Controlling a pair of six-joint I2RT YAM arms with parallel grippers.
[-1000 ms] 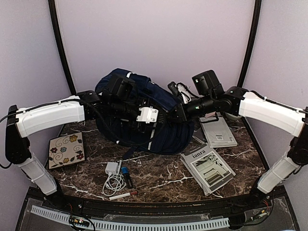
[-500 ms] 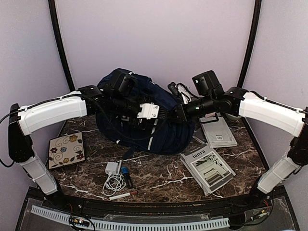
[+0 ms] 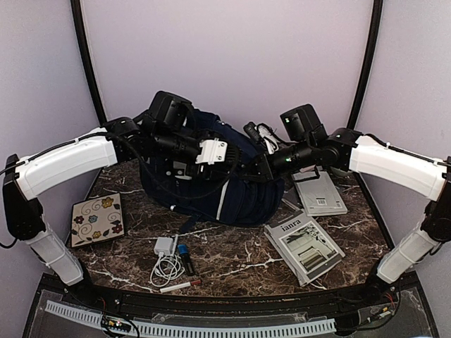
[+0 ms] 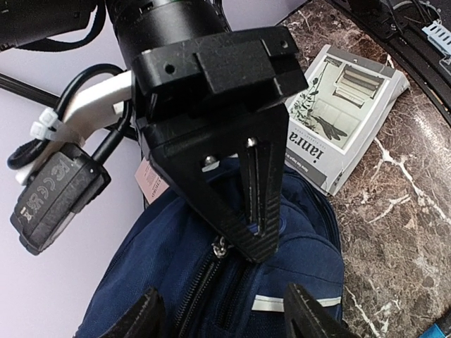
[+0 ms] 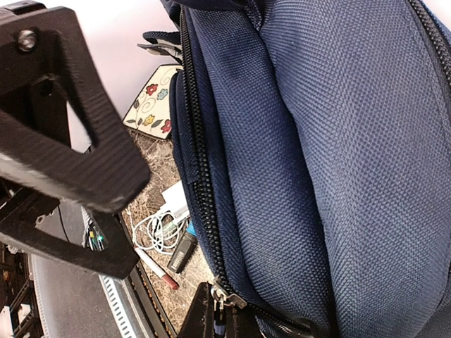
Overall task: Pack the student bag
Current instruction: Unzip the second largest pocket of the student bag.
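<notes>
Student bag (image 3: 239, 190) sits upper centre of frame on worktop (image 3: 232, 253). Right hand (image 5: 220, 318) pinched together on zipper pull (image 5: 224, 296). Left hand (image 4: 225, 313) fingers apart above fabric. Best: left clamps fabric beside zip, right pulls along track.

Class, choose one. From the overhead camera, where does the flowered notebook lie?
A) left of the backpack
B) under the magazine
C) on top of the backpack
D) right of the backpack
A: the flowered notebook lies flat, left of the student bag and apart from it.
</notes>
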